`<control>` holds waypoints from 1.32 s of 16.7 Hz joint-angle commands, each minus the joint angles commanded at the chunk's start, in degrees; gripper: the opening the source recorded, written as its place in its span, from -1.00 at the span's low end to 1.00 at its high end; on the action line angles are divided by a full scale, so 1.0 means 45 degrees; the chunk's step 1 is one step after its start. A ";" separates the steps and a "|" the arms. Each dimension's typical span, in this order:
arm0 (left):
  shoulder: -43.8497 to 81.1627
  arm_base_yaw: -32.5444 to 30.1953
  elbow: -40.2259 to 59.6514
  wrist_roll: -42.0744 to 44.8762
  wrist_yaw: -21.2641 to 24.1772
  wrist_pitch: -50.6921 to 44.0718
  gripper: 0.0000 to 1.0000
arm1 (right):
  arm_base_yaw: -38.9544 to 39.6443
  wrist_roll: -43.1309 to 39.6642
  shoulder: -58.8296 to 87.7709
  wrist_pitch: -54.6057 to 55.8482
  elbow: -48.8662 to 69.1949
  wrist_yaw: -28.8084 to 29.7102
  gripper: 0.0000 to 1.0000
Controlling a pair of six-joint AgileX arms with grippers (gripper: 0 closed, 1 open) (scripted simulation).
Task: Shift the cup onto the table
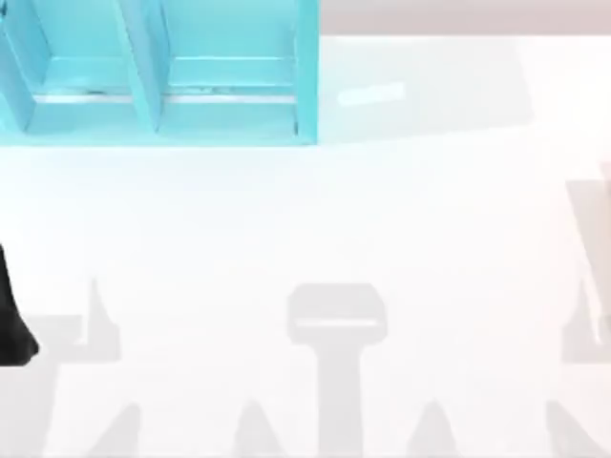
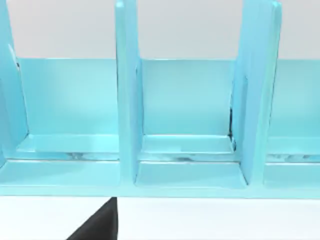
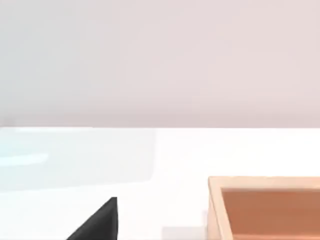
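Here, left tool (image 1: 14, 329) at the table's (image 1: 305, 239) left edge, apparently touching nothing, opening impossible to tell.

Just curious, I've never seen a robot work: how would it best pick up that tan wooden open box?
Probably by the tan wooden open box's thin upright side wall, coming down from above: one finger inside, one outside.

Bright even light, glossy table (image 1: 315, 219) glare, soft grey shadows
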 joint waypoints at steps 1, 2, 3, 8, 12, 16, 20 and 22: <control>0.0000 0.0000 0.0000 0.0000 0.0000 0.0000 1.00 | 0.0000 0.0000 0.0000 0.0000 0.0000 0.0000 1.00; 0.0000 0.0000 0.0000 0.0000 0.0000 0.0000 1.00 | 0.0000 0.0000 0.0000 0.0000 0.0000 0.0000 1.00; 0.0000 0.0000 0.0000 0.0000 0.0000 0.0000 1.00 | -0.0039 -0.0032 0.0124 -0.0090 0.0098 0.0003 1.00; 0.0000 0.0000 0.0000 0.0000 0.0000 0.0000 1.00 | -0.0741 -0.0679 0.2550 -0.1815 0.2115 0.0009 1.00; 0.0000 0.0000 0.0000 0.0000 0.0000 0.0000 1.00 | -0.1768 -0.1632 0.6136 -0.4294 0.5151 0.0013 1.00; 0.0000 0.0000 0.0000 0.0000 0.0000 0.0000 1.00 | -0.2963 -0.2785 1.0321 -0.7206 0.8770 0.0001 1.00; 0.0000 0.0000 0.0000 0.0000 0.0000 0.0000 1.00 | -0.4152 -0.3979 1.4562 -1.0154 1.2443 -0.0022 1.00; 0.0000 0.0000 0.0000 0.0000 0.0000 0.0000 1.00 | -0.4712 -0.4539 1.6552 -1.1539 1.4165 -0.0030 1.00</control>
